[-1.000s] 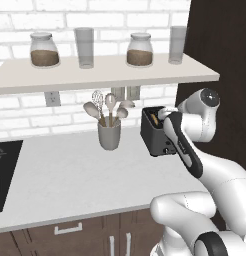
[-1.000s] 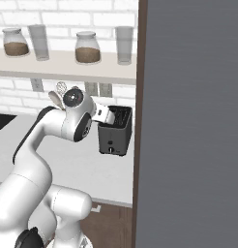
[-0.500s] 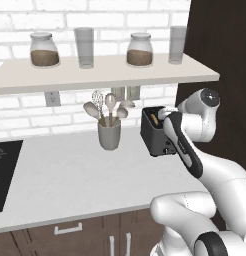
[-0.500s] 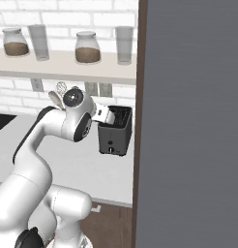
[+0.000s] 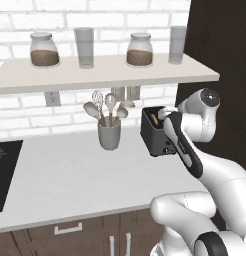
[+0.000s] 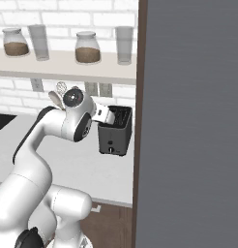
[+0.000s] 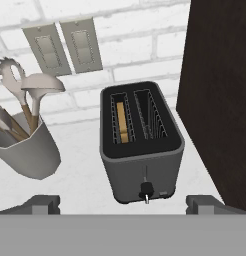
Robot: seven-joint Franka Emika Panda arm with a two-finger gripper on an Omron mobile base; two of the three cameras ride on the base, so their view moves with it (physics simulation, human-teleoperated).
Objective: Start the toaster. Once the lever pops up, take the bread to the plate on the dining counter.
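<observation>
White, faintly speckled stone forms the desk (image 5: 70,175), which runs beneath a white brick wall (image 5: 55,117) and a pale shelf (image 5: 95,75) carrying two lidded glass jars (image 5: 44,50) of brown grains and two clear tumblers (image 5: 85,47). A black cooktop (image 5: 2,175) is set into the desk at 9 o'clock in the left base view, and a tall dark cabinet panel (image 7: 220,90) rises just beside the toaster at 3 o'clock in the hand view. Dark wooden drawer fronts (image 5: 70,232) with pale handles sit below the desk edge.

Seen from its own camera, the hand (image 7: 123,202) hovers near the front of the toaster (image 7: 141,145), its two dark fingertips (image 7: 42,202) spread wide apart on either side, holding and touching nothing.

Boxy and matte black with rounded corners, the toaster stands upright on the desk, with a small lever knob (image 7: 145,189) low on its front face. The bread (image 7: 122,121), a thin brown slice, stands on edge inside the left slot as the hand camera sees it; the right slot shows bare wire guides. At 9 o'clock, a smooth grey cup (image 7: 27,152) holds wooden-handled utensils, and two pale outlet plates (image 7: 62,47) sit on the brick at 11 o'clock.
</observation>
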